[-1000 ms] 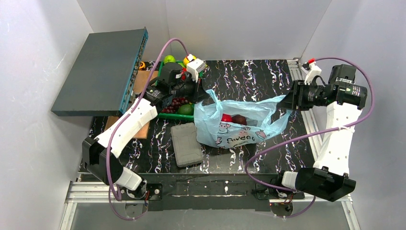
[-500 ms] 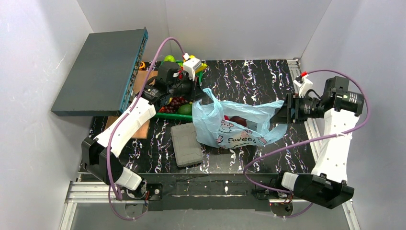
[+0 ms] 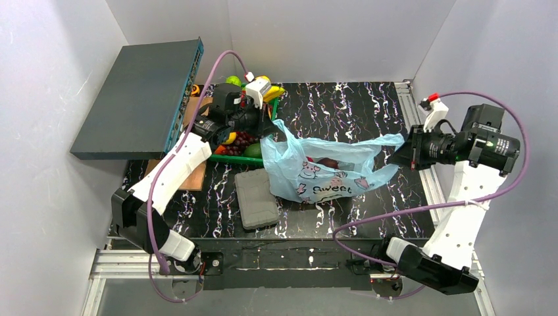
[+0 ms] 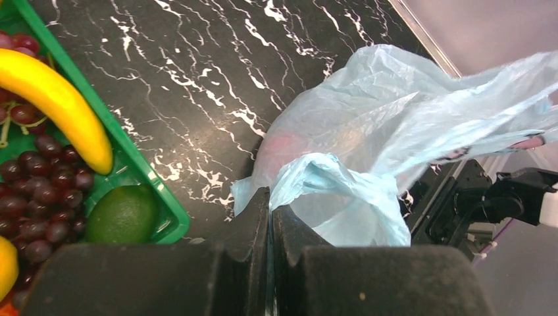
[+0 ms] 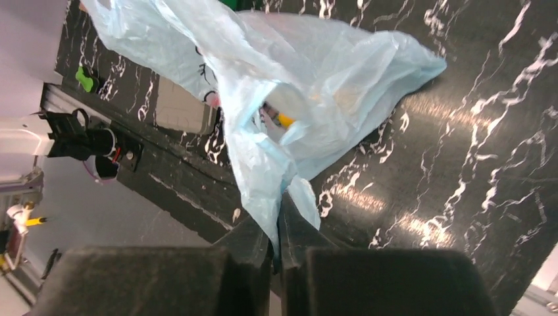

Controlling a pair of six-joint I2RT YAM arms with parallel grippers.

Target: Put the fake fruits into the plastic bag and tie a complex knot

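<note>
The light-blue plastic bag lies in the middle of the table, stretched between both grippers. My left gripper is shut on the bag's left handle, beside the green tray. My right gripper is shut on the right handle. A dark plum and a red fruit show through the bag's mouth. More fake fruits stay in the tray: a banana, purple grapes and a green fruit. No knot shows.
The green tray sits behind the bag at the left. A grey ribbed case lies left of the bag toward the front. A large dark flat box leans at the back left over brown cardboard.
My right gripper has shut on the bag's right handle. My left gripper has moved the left handle slightly to the left.
</note>
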